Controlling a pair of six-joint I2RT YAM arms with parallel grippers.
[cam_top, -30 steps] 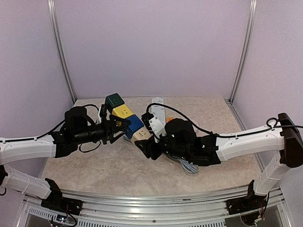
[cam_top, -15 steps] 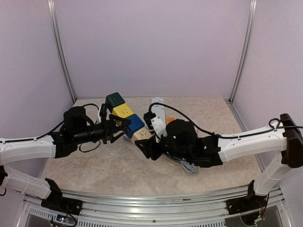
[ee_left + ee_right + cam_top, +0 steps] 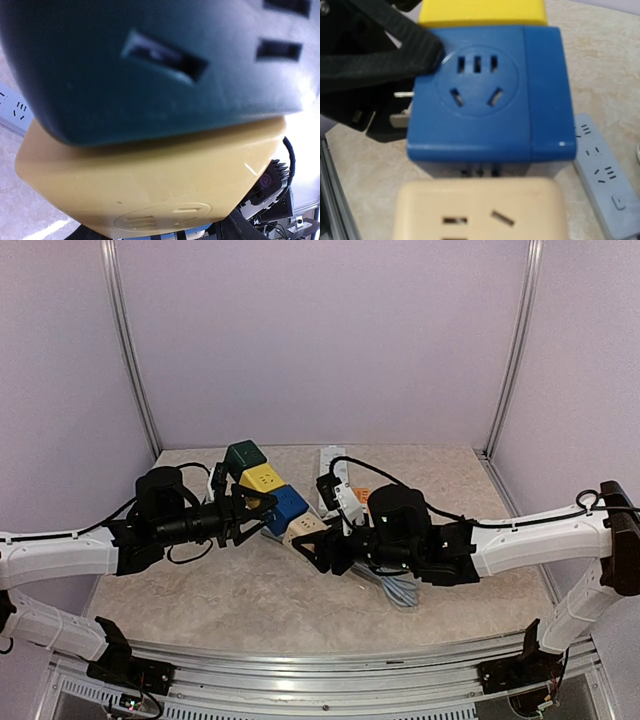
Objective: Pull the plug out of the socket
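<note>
A chain of cube sockets hangs above the table: green [image 3: 245, 454], yellow [image 3: 262, 478], blue [image 3: 287, 502] and cream [image 3: 307, 527]. My left gripper [image 3: 260, 512] is shut on the blue cube [image 3: 485, 90]. One of its black fingers [image 3: 385, 57] lies on that cube's upper left corner. My right gripper [image 3: 313, 546] is shut on the cream cube [image 3: 480, 210], the plug end. A narrow gap with dark slots [image 3: 480, 172] shows between cream and blue. The left wrist view is filled by the green cube [image 3: 160, 55] and the yellow cube [image 3: 150, 175].
A white power strip [image 3: 334, 466] lies on the table behind the cubes, also seen as the strip [image 3: 602, 165] at the right. A white cable bundle [image 3: 396, 590] lies under my right arm. Two bare metal prongs [image 3: 401, 95] show beside the blue cube's left face.
My right arm has drawn back to the right with the cream cube. The whole chain has shifted a little to the right with it. The left arm has hardly moved.
</note>
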